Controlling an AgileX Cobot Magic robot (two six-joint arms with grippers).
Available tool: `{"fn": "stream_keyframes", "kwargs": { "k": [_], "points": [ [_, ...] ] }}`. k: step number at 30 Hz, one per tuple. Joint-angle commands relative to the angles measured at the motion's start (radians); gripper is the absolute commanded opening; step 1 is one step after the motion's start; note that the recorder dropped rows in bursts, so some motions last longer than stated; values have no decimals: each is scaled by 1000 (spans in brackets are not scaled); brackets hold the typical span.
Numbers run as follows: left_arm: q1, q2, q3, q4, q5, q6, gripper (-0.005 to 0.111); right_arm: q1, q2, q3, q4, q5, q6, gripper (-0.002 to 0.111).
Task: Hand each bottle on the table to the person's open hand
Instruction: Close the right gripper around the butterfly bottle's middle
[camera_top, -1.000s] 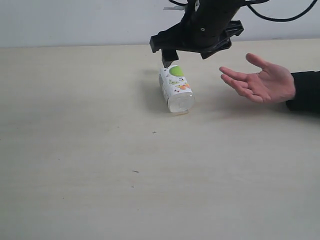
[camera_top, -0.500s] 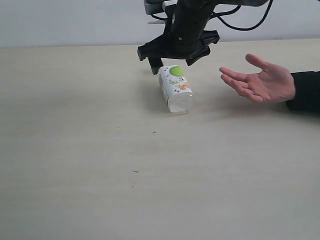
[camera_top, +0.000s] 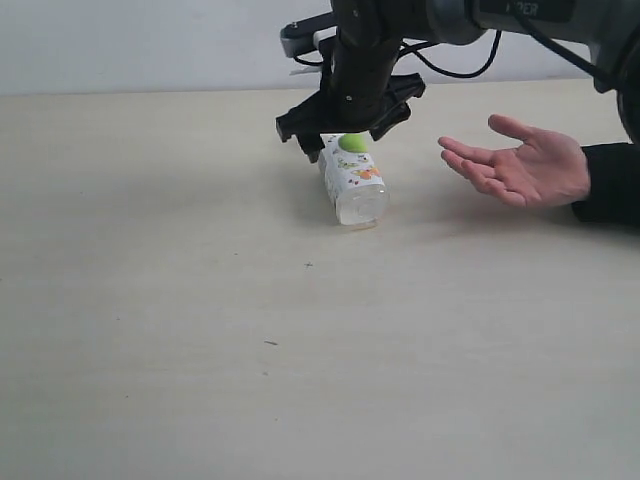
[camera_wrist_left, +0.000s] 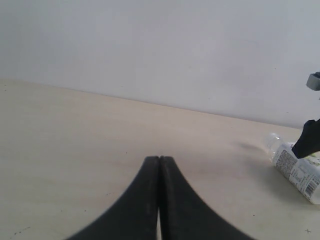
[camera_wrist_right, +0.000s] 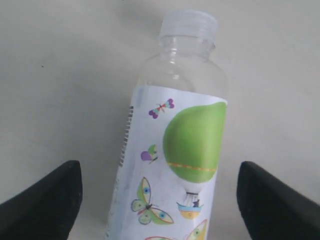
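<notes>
One clear bottle (camera_top: 353, 182) with a white cap and a green balloon label lies on its side on the table (camera_top: 200, 300). My right gripper (camera_top: 343, 135) hangs low over its cap end, open. In the right wrist view the bottle (camera_wrist_right: 175, 165) lies between the two black fingers (camera_wrist_right: 50, 200), with a gap on each side, and my right gripper (camera_wrist_right: 160, 200) touches nothing. The person's open hand (camera_top: 530, 165) waits palm up to the right of the bottle. My left gripper (camera_wrist_left: 159, 160) is shut and empty, far from the bottle (camera_wrist_left: 295, 170).
A pale wall runs behind the table's far edge (camera_top: 150, 92). The person's dark sleeve (camera_top: 612, 180) rests at the right edge. A few tiny dark specks (camera_top: 270, 343) mark the tabletop.
My right gripper has swung left and come down over the bottle's cap end, still open. The bottle and the hand have stayed in place.
</notes>
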Motion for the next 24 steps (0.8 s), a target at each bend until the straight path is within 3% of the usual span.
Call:
{"fn": "stream_keyframes", "kwargs": {
  "k": [1,24],
  "points": [
    [2,-7,4,-5,-3,0,0,0,14,-12,-36,1,14,80],
    [2,-7,4,-5,-3,0,0,0,80,-12,-43,-4,10,80]
  ]
}}
